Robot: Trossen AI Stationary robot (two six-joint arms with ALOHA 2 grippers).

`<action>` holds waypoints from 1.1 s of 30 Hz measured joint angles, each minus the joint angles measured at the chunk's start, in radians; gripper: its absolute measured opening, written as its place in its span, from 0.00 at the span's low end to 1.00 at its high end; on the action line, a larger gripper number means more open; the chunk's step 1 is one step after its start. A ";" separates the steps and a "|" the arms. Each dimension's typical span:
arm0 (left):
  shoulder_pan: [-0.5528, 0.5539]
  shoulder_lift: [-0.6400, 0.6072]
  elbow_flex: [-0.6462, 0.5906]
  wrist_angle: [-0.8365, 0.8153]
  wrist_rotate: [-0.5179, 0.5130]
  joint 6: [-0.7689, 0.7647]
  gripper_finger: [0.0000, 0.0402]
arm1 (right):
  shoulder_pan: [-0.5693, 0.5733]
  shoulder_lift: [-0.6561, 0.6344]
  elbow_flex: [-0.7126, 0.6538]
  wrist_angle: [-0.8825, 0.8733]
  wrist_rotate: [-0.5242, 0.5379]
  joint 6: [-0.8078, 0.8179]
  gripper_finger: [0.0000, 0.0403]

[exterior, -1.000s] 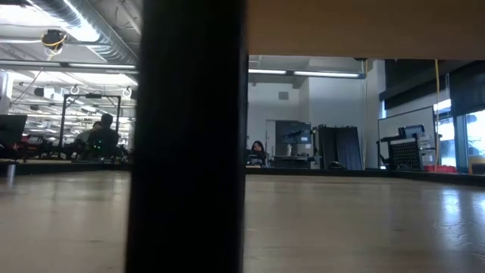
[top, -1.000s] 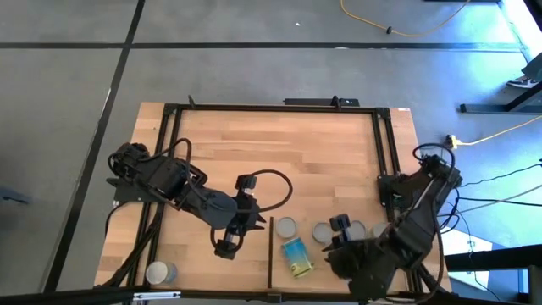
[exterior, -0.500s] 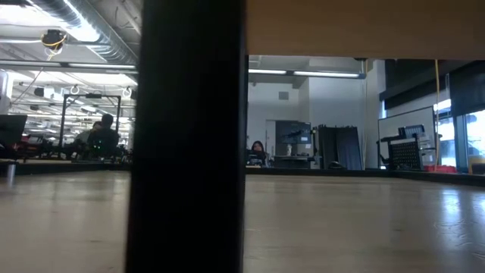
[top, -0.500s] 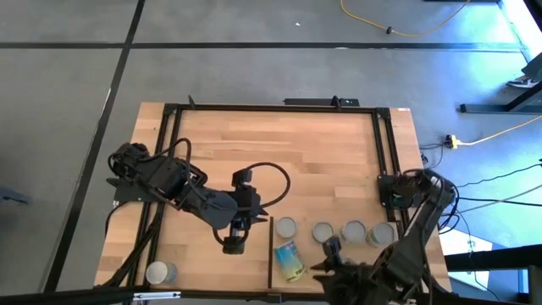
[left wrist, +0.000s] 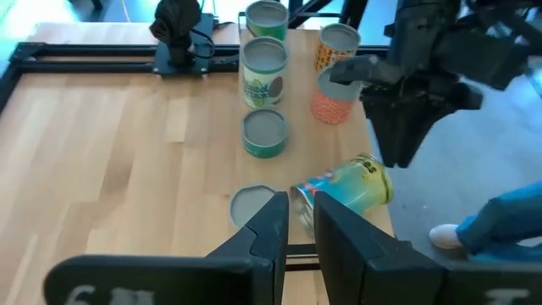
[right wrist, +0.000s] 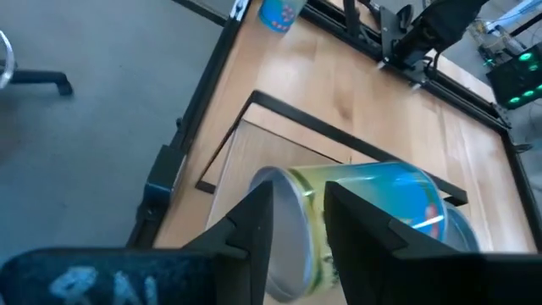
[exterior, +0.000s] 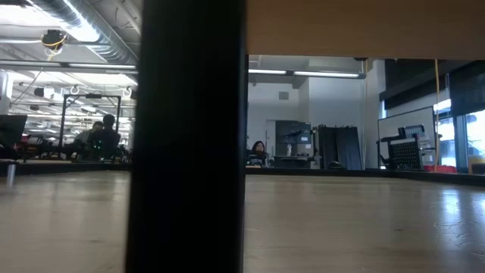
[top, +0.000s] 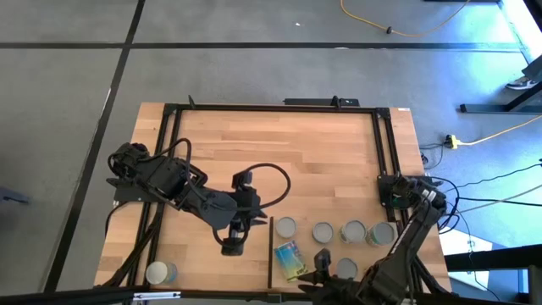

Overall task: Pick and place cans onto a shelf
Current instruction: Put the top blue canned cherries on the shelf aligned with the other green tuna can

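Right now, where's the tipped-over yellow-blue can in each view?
High: tipped can near the table's front edge, beside the dark strip.
Low: not in it.
Left wrist: lying on its side, just past the fingertips.
Right wrist: fills the foreground.
Shared landmark: the dark strip.

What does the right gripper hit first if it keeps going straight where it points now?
Most likely the tipped-over can with the blue and yellow label: it lies right beyond the right gripper, whose open fingers frame its silver end. How far off it is stays unclear.
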State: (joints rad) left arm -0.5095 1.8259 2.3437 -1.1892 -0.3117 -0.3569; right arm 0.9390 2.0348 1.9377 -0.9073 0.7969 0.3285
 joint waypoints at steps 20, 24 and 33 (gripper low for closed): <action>0.000 0.000 0.000 0.000 0.011 0.000 0.13 | 0.000 0.034 0.000 -0.060 0.059 -0.080 0.27; 0.000 0.000 0.000 0.000 0.011 0.000 0.13 | 0.000 0.034 0.000 -0.066 0.066 -0.089 0.27; 0.000 0.000 0.000 0.010 0.011 0.000 0.13 | 0.001 0.034 0.000 -0.070 0.074 -0.131 0.27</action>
State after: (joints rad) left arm -0.5095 1.8263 2.3432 -1.1791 -0.3012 -0.3569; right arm 0.9397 2.0686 1.9381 -0.9774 0.8711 0.1976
